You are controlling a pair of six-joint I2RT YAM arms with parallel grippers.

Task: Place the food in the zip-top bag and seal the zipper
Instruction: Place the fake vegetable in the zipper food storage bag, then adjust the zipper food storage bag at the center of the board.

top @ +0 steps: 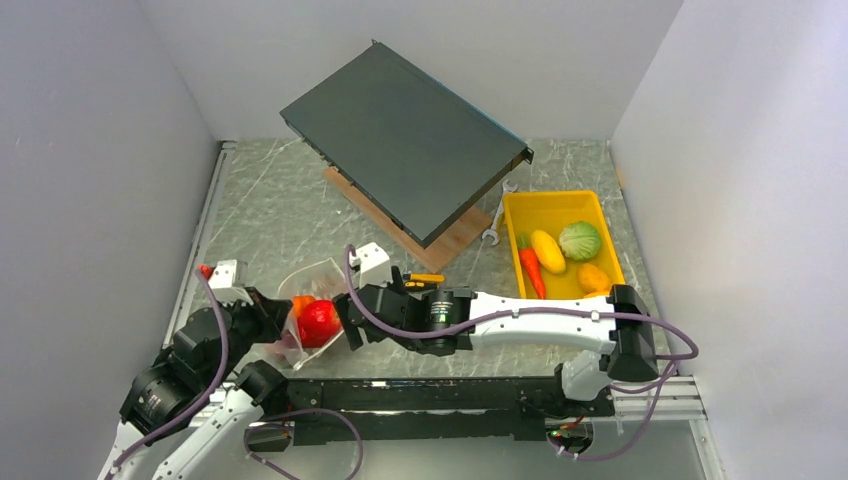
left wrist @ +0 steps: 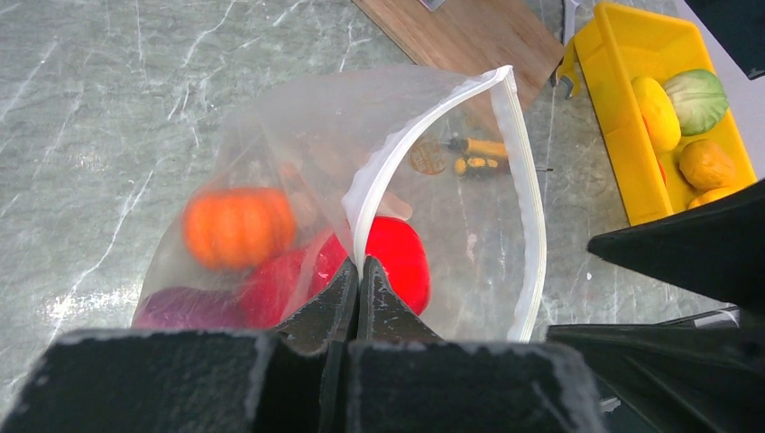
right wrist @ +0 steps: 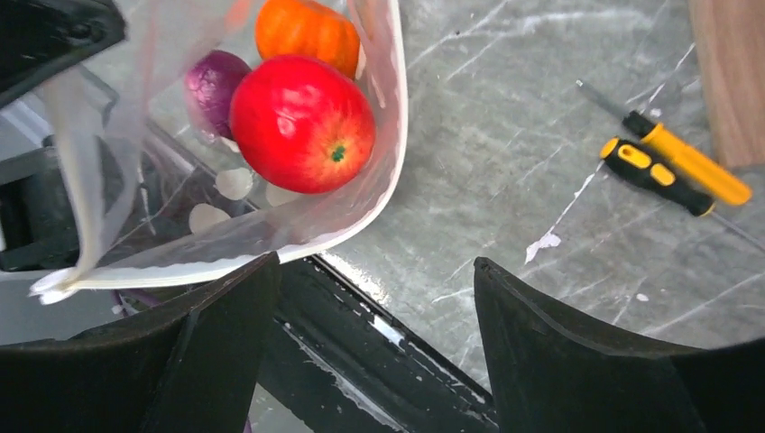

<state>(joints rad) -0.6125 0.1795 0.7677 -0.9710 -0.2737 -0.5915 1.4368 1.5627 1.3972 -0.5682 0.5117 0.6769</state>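
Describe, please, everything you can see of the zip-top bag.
The zip-top bag is clear, floppy plastic printed with white dots, with a whitish zipper strip along its mouth. The mouth gapes open, unsealed. The left fingers pinch one lip of the rim between them, at the front left of the marbled table. Inside lie a red fruit, an orange piece and a purple piece.
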